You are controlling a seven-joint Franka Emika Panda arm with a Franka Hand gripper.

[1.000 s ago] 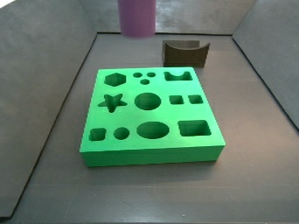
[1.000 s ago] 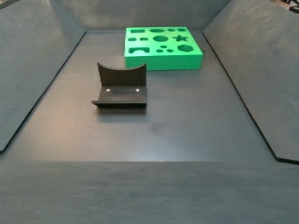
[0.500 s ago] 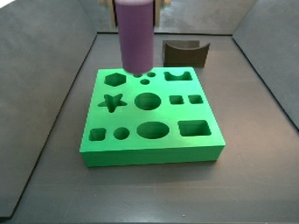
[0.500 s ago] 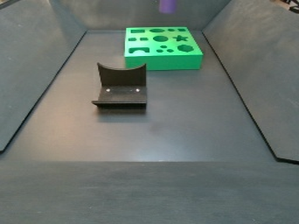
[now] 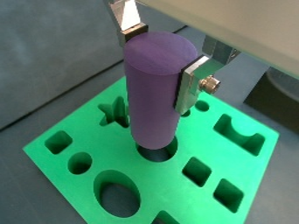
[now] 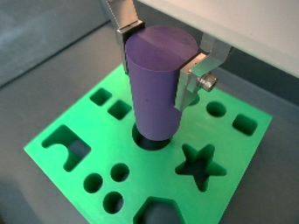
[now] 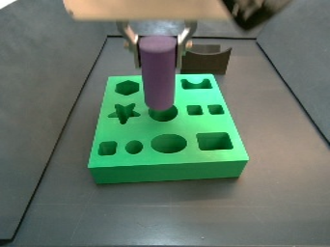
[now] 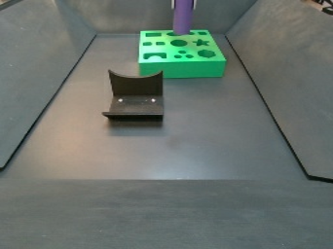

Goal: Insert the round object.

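The purple cylinder (image 7: 157,72) stands upright in my gripper (image 7: 157,41), which is shut on its upper part. In both wrist views the silver fingers (image 5: 193,83) (image 6: 191,81) press the cylinder (image 5: 156,101) (image 6: 155,92) from two sides near its flat top. Its lower end is still above the large round hole (image 5: 156,155) in the middle of the green block (image 7: 142,162). In a side view only the cylinder (image 8: 185,14) and the gripper's fingertips show, above the green block (image 8: 208,66), and the rest of the gripper is out of frame.
The green block (image 6: 82,133) has several other holes: a star (image 7: 123,113), an oval (image 7: 169,145), a square (image 7: 215,144), a hexagon (image 7: 125,87). The dark fixture (image 8: 134,97) stands on the floor beside the block (image 7: 206,58). Sloped grey walls enclose the floor.
The cylinder has come down and moved from over the block's far edge to the central round hole. The gripper has come into a side view.
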